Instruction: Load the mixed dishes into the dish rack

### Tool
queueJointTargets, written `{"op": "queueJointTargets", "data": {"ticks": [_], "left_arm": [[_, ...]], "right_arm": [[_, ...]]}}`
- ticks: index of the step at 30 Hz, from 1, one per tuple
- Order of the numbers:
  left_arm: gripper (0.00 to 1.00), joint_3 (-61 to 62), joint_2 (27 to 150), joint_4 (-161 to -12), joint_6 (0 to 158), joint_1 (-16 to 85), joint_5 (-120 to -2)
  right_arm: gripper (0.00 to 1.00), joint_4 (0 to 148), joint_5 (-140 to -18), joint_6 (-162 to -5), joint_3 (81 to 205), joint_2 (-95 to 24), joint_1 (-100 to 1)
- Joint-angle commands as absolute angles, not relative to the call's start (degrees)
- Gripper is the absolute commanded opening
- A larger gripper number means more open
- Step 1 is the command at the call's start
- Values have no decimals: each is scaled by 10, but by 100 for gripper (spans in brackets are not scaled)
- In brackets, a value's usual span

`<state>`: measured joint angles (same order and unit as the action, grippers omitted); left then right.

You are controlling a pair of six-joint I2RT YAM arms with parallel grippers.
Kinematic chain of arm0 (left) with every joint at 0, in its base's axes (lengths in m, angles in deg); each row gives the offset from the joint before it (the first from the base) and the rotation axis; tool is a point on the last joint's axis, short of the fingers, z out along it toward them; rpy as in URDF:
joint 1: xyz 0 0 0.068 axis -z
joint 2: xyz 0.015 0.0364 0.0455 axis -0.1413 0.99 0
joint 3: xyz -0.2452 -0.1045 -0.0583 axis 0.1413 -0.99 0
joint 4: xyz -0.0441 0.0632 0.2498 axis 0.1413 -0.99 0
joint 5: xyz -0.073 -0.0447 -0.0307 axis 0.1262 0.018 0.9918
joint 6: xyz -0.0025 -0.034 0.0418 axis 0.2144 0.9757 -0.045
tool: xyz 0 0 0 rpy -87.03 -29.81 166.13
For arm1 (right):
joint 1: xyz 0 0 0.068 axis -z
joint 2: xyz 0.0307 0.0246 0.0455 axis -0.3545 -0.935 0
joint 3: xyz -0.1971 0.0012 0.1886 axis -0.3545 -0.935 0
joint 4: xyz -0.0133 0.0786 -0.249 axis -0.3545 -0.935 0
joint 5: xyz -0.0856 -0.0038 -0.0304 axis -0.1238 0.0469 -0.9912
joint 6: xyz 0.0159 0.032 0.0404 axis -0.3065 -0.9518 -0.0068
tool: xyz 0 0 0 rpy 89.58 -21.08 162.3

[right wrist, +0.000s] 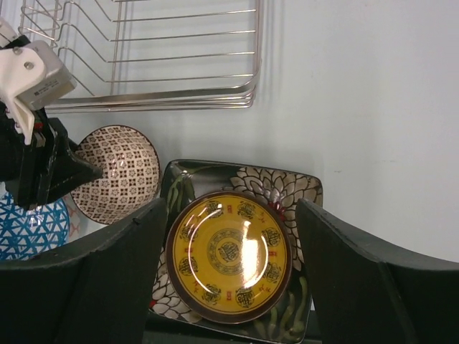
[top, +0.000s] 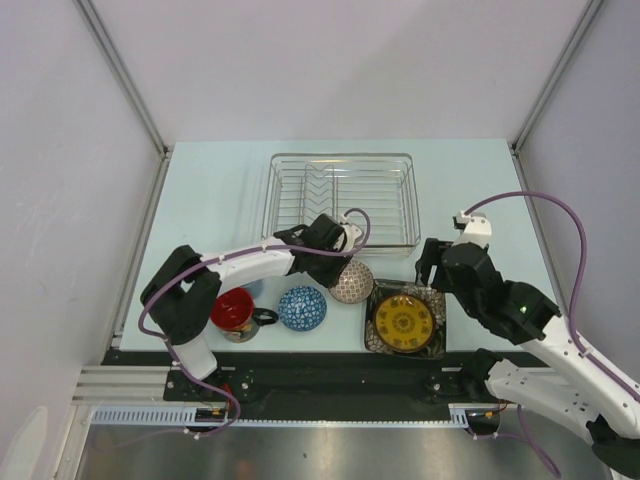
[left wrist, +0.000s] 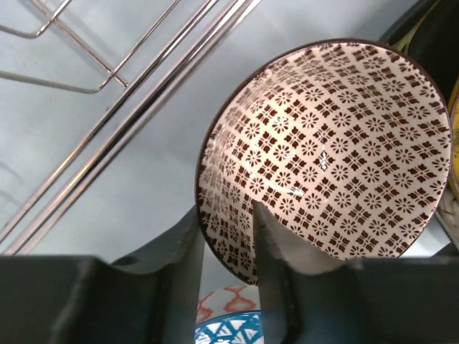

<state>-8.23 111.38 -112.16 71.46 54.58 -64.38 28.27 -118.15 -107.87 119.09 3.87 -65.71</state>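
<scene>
Dish rack [top: 340,200] stood empty at upper centre of the table [top: 220,190]. Dark square plate [right wrist: 237,251] lay lower right beneath the spread right pincer [right wrist: 231,204]. Left pincer [left wrist: 226,215] was closing on the rim of the tilted reddish-white patterned bowl [left wrist: 323,158], just below the rack. Recommended: lift over the rack's near wall. Blue-patterned bowl [top: 302,308] sat close by.

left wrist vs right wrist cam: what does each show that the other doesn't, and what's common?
Left wrist only: the inside of the brown-patterned bowl close up and tilted, with the left gripper straddling its rim.
Right wrist only: the whole square plate with a separate yellow round dish on it, under the wide-open right gripper. It also shows the left gripper from outside.
Both: the brown-patterned bowl, a wire edge of the dish rack, part of the blue bowl and the pale tabletop. The left wrist catches only a sliver of the plate.
</scene>
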Motion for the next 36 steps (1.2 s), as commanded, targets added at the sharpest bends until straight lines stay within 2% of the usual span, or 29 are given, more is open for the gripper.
{"op": "queueJointTargets", "data": {"ticks": [1,5,9,13,19,25,30,34,36], "left_arm": [[30,-56,1101,-1108,725,551,-624],[19,-58,1090,-1106,721,551,-633],[4,-59,1082,-1106,718,551,-638],[0,-34,1069,-1126,711,551,-651],[0,42,1021,-1186,700,551,-665],[0,144,984,-1263,675,550,-701],[0,264,1002,-1331,637,515,-821],[0,330,1064,-1375,571,475,-960],[0,358,1103,-1385,559,437,-983]], "right_arm": [[77,290,-1202,-1096,1187,42,-675],[77,290,-1217,-1104,1185,38,-696],[76,289,-1227,-1115,1185,34,-719],[75,295,-1241,-1115,1185,30,-764],[66,332,-1278,-1103,1190,22,-849],[66,350,-1367,-1111,1205,-24,-994],[70,370,-1416,-1111,1227,-87,-1082],[72,400,-1429,-1097,1233,-123,-1108],[73,434,-1413,-1080,1233,-139,-1109]]}}
